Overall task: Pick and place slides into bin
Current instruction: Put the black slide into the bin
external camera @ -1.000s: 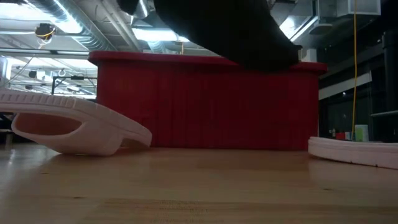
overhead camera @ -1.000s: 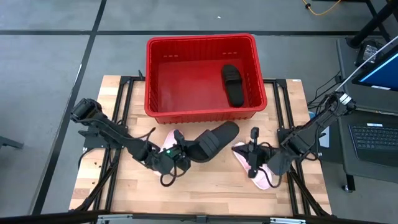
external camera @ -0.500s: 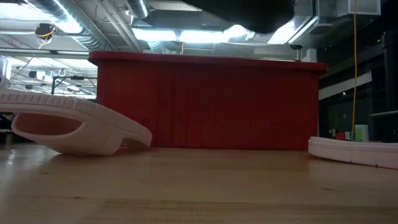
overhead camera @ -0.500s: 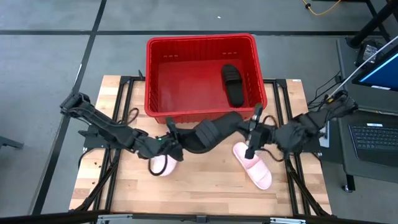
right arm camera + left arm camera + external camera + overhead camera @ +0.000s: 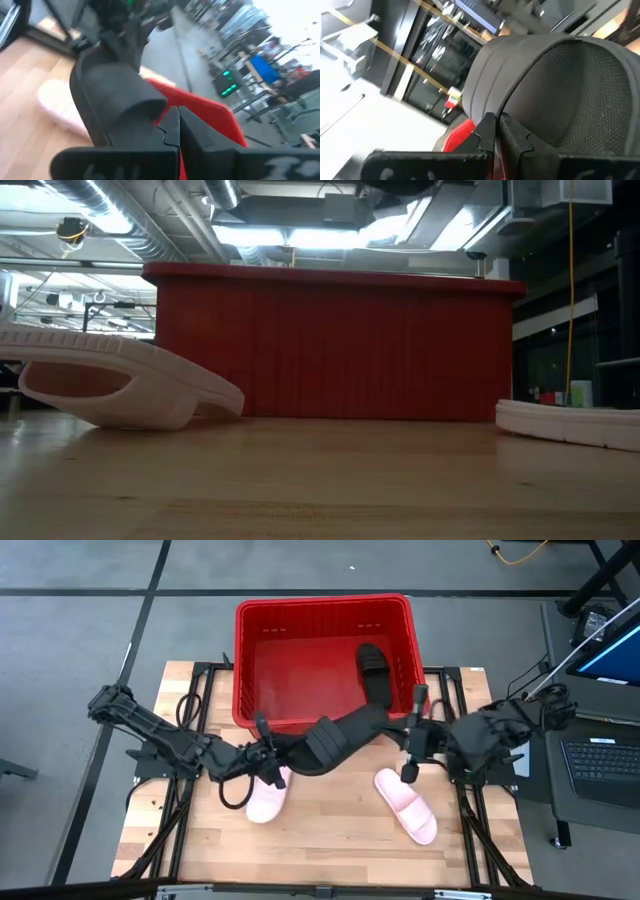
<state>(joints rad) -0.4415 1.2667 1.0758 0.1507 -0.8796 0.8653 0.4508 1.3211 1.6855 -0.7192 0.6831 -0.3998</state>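
Carrying one black slide [image 5: 335, 740], the left arm holds it in the middle of the high view, raised just at the near rim of the bin [image 5: 245, 660]. The left gripper [image 5: 268, 752] is clamped on one end of the slide and the right gripper [image 5: 412, 738] is shut and empty near the other end; the left wrist view shows its own fingers closed together against the black sole edge. The slide appears light, and it sags in a slight curve beyond the left grip, which suggests a soft, flexible foam body; the ribbed strap or the sole edge looks like the firmest place to take hold, and a grip at the ends alone will likely let the middle droop. The bin, in the upper centre of the frame, already holds a second black slide [image 5: 374, 676] lying along its right wall; the rest of its floor is bare. Two pale pink slides lie on the table [image 5: 330, 830] below the bin: one [image 5: 267, 796] at lower left of centre, the other [image 5: 407, 806] at lower right.
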